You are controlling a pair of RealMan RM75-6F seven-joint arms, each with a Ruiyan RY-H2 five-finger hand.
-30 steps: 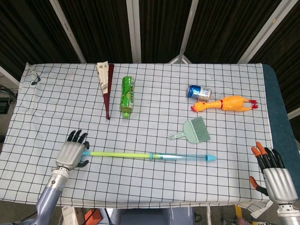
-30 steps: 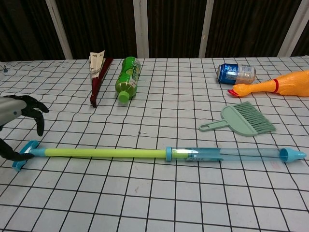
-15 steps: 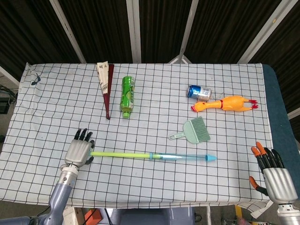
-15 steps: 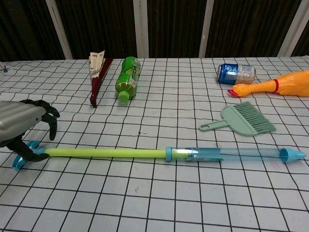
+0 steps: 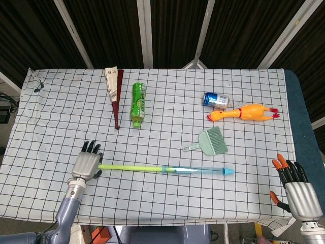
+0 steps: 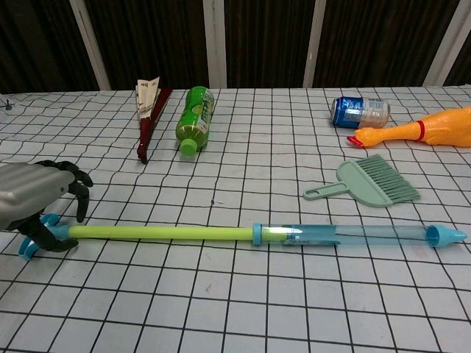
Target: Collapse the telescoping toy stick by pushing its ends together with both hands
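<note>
- My left hand (image 6: 33,202) sits over the left end of the telescoping toy stick, a yellow-green inner rod sliding into a clear blue outer tube (image 6: 243,234). The dark fingers (image 6: 73,187) curl down around the rod just inside the blue end cap (image 6: 29,246). From the chest view I judge it a loose grip on the stick; whether the palm presses on the cap I cannot tell.
- From those fingers the stick runs out to the right, lying flat on the black-and-white checked tablecloth (image 5: 152,203), its long axis nearly parallel to the near table edge. The blue collar (image 6: 257,234) marks where rod meets tube, and the pointed blue tip (image 6: 441,235) closes the far right end.
- My right hand (image 5: 297,190) rests at the near right corner with nothing in it, orange-tipped fingers spread. It is well apart from the pointed tip, which lies to its left and a little farther from me.
- So the left end is covered and the right end is bare; the stick looks fully extended. In my judgement the next move belongs to the left hand: close on the stick and lift it; then the right can travel left to the tip and push along the stick's axis toward the left hand.
- The green plastic dustpan brush (image 5: 210,141) lies just beyond the clear tube, close enough to mind on that approach.
</note>
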